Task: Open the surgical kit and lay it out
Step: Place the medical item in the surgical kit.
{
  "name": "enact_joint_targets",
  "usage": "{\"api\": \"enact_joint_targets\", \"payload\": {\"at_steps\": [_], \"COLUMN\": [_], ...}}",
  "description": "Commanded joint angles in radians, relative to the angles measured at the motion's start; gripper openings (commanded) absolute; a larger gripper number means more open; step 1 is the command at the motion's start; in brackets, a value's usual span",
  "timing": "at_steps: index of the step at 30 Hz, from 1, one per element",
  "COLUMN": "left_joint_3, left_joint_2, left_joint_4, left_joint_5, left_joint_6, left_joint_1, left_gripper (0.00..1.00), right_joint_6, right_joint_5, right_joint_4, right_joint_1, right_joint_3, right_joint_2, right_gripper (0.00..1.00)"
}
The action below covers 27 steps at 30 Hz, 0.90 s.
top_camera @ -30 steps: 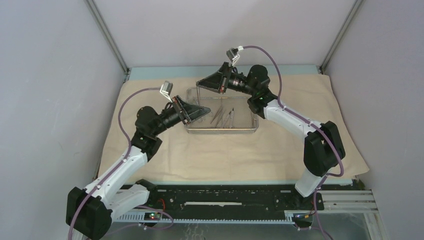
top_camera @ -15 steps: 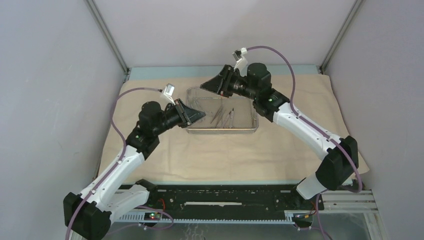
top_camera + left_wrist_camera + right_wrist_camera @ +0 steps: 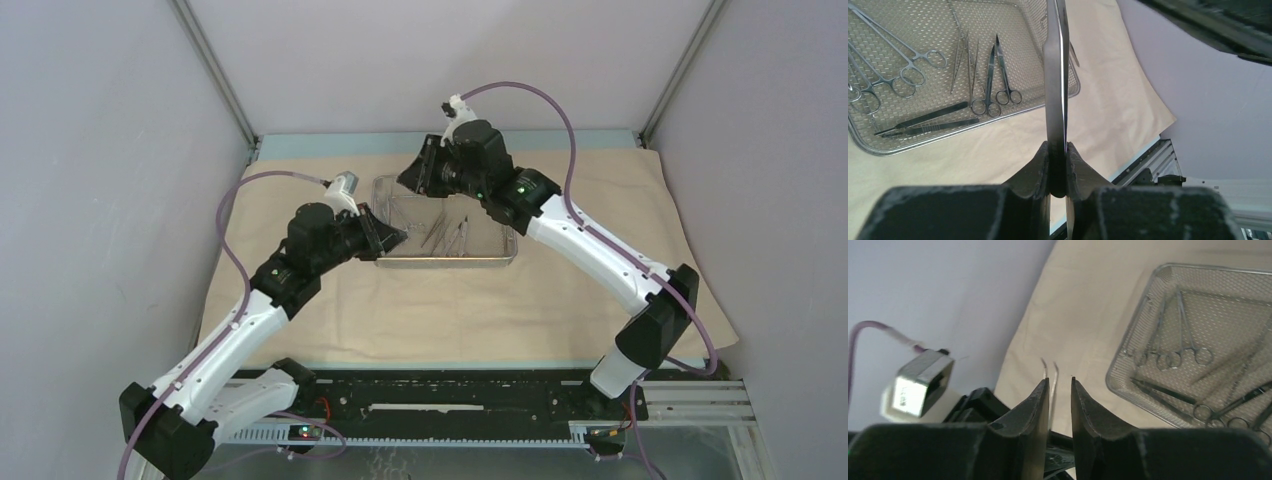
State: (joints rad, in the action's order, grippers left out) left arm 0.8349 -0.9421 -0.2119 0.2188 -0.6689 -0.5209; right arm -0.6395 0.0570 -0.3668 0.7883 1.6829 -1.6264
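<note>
Wrap is open: beige cloth point(image 3: 450, 310) lies flat over the table. Mesh tray point(image 3: 445, 262) sits on it toward the back edge, midway across, with the ring-handled instruments point(image 3: 990, 75) inside. Left gripper point(image 3: 1058, 147) is pinched tight on one pair of tweezers point(image 3: 1055, 75), raised beside the tray's left end; I judge this a handover. Right gripper point(image 3: 1059, 382) stands narrowly parted and empty near the prongs. Contact: cannot tell.
</note>
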Motion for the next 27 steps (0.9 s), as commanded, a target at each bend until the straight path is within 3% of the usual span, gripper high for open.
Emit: {"api": "enact_joint_targets", "payload": {"at_steps": [1, 27], "left_joint_3": [0.067, 0.078], "left_joint_2": [0.008, -0.006], "left_joint_4": [-0.01, -0.012], "left_joint_5": [-0.056, -0.048], "left_joint_6": [0.049, 0.055], "left_joint_1": [-0.017, -0.026], "left_gripper": [0.0, 0.0], "right_joint_6": [0.049, 0.048], "right_joint_5": [-0.092, -0.085], "right_joint_4": [-0.075, -0.06], "right_joint_1": [0.025, 0.063], "right_joint_3": [0.064, 0.089], "right_joint_2": [-0.027, -0.059], "right_gripper": [0.31, 0.33]}}
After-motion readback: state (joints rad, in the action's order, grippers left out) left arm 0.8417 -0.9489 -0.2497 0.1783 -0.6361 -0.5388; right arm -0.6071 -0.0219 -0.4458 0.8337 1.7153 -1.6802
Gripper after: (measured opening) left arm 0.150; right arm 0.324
